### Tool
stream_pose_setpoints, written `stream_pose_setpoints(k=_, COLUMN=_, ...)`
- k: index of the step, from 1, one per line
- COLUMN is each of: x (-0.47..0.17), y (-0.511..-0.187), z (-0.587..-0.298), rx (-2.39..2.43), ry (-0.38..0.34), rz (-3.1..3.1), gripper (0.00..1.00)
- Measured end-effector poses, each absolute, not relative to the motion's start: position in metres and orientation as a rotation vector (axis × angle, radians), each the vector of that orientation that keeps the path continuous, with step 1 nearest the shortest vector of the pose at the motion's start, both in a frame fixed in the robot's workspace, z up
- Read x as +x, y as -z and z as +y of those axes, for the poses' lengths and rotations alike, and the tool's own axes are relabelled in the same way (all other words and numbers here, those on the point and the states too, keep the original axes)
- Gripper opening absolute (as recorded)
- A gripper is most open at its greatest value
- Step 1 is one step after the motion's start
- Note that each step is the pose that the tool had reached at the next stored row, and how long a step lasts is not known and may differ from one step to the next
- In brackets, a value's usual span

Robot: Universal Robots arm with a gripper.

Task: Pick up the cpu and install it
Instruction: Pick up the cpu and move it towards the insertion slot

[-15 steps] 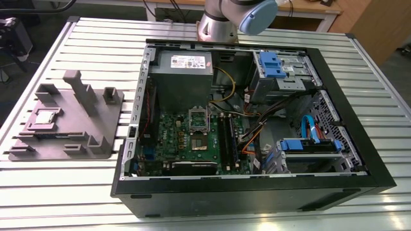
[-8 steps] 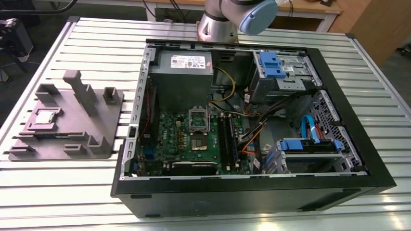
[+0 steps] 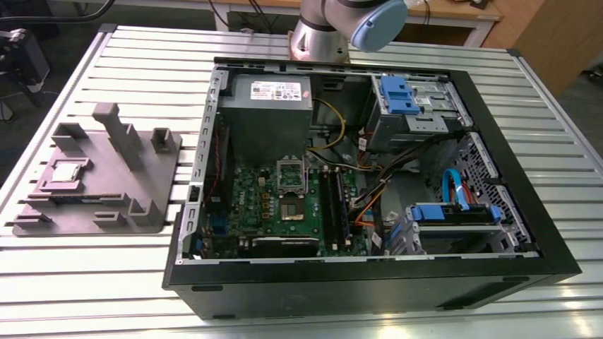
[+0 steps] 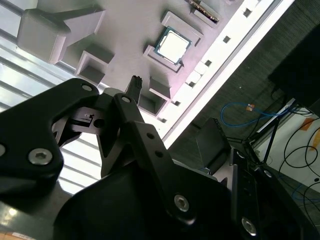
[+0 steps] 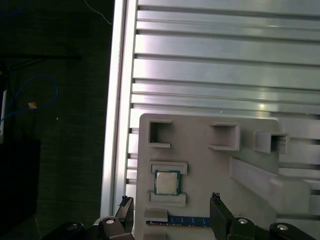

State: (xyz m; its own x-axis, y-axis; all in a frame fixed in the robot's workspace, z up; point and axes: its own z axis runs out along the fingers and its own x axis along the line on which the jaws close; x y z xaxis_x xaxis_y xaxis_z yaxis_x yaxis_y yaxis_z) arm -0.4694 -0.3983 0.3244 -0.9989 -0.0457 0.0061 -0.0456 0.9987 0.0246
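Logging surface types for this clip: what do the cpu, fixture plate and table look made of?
cpu: silvery-grey metal top, satin sheen. fixture plate: matte grey plastic, judging by its dull, uniform surface. table: likely aluminium, ribbed slats with bright reflections.

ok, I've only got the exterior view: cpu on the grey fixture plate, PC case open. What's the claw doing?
Observer: In the first wrist view the claw is open, with nothing between its fingers.
Operator: Where is it relative to the cpu?
Observer: It hangs over the fixture plate. The cpu lies in its nest, and both fingertips are apart from it.
Operator: Cpu orientation?
Observer: Flat, metal top up, between two raised brackets.
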Motion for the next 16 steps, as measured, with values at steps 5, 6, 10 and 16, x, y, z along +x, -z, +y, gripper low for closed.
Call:
stream_pose_setpoints(k=5, x=-0.4693, y=-0.3232, z=-0.3983, rx=0.072, ry=0.038, rz=-3.134, gripper=0.71)
stream_pose_setpoints(k=6, x=-0.4693, y=-0.3229, z=-0.3983, rx=0.072, ry=0.038, rz=-3.134, gripper=0.71)
stream_pose_setpoints(k=10, x=-0.4694, y=-0.3217, z=-0.3983, rx=0.072, ry=0.038, rz=-3.134, gripper=0.71)
stream_pose_setpoints(k=16, x=-0.4693, y=-0.3199, z=-0.3983, rx=0.072, ry=0.038, rz=-3.134, gripper=0.71)
